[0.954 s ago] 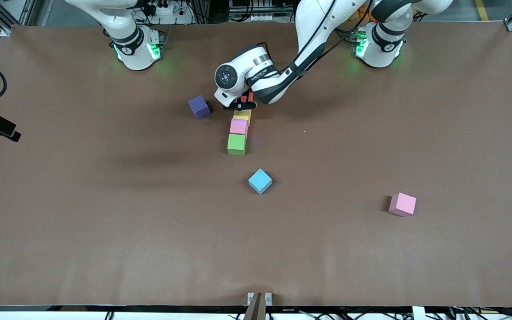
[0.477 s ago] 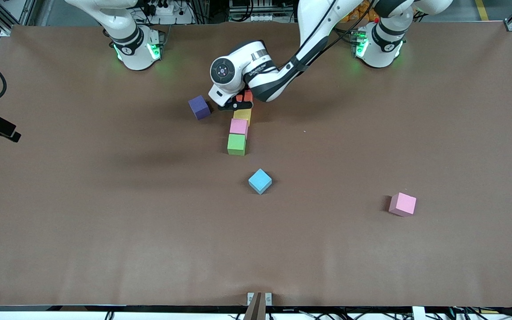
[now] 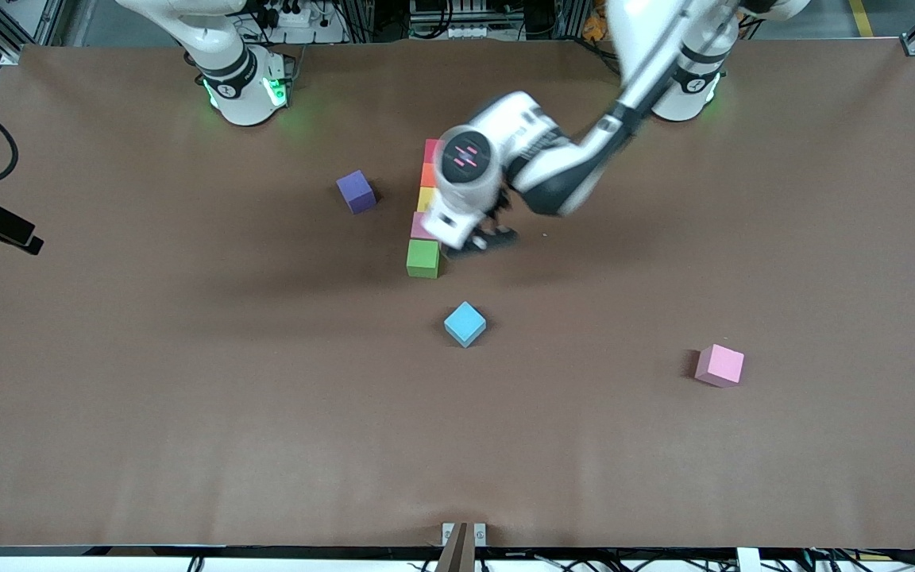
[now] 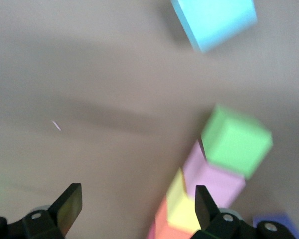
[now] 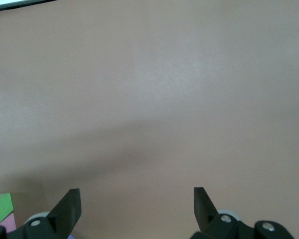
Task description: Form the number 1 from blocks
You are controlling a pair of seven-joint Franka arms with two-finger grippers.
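Left gripper (image 3: 483,238), fingers spread and empty, has left the red block (image 3: 430,150) atop the red-orange-yellow-pink-green column and now hangs beside the green block (image 3: 422,258), blue block (image 3: 465,323) probably next; right gripper (image 5: 134,219) waits, spread.

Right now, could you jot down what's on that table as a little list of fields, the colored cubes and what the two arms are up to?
column: red block, orange block, yellow block, pink block, green block, touching in a line
loose blocks: purple block beside the column; blue block nearer the camera than green; second pink block toward the left arm's end
left gripper: open, empty, over the table beside the column
right gripper: open, empty, waiting
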